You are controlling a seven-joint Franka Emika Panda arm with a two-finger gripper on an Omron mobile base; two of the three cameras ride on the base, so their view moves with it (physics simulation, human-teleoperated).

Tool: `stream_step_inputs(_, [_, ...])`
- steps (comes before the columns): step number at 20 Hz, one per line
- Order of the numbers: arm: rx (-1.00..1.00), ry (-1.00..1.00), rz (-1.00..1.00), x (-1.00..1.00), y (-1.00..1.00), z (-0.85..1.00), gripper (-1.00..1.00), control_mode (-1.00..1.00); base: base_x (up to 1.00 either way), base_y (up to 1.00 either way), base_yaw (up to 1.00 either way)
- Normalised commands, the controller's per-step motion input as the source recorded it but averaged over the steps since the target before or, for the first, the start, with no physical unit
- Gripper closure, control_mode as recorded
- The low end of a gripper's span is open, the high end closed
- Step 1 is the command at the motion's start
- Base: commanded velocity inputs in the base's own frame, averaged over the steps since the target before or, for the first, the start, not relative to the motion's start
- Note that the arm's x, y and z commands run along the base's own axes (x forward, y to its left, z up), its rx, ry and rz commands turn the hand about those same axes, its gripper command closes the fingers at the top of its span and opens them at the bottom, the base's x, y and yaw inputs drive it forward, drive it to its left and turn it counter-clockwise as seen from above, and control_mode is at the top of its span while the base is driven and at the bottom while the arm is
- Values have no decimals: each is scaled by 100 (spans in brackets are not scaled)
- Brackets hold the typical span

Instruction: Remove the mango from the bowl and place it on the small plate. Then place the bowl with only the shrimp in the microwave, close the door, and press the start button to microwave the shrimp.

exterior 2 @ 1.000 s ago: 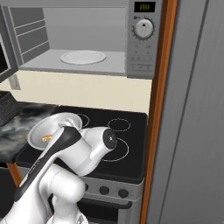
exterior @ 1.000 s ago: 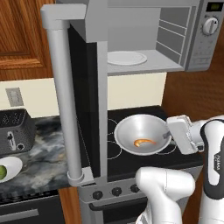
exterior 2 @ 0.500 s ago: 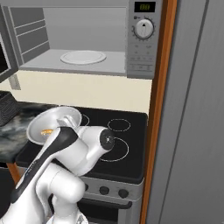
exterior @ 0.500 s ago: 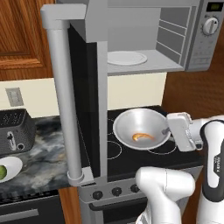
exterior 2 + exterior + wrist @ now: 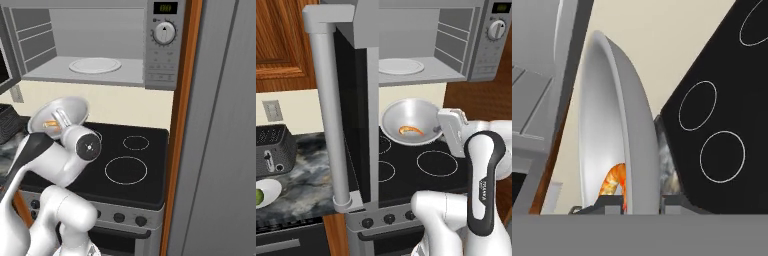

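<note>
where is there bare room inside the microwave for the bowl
The microwave floor is bare all around the white turntable disc, out to the ribbed side wall and front lip. Tight spot: the bowl hangs close beside the open door.

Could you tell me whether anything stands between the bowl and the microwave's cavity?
Nothing visible does. The gripper holds the bowl by its rim above the stove, below the microwave; the door is swung wide open.

The shrimp [image 5: 411, 131] lies in the bowl [image 5: 412, 121], above the stove [image 5: 421, 167] and below the microwave [image 5: 421, 40]. The mango [image 5: 258, 197] sits far left.
</note>
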Motion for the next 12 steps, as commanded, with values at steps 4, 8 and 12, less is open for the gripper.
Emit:
stream_step_inputs(4, [5, -1, -16, 0, -27, 85, 100, -100, 0, 0, 0])
stream_step_inputs(8, [11, -2, -14, 0, -43, 88, 100, -100, 0, 0, 0])
stream_step_inputs(12, [16, -9, -11, 0, -21, 76, 100, -100, 0, 0, 0])
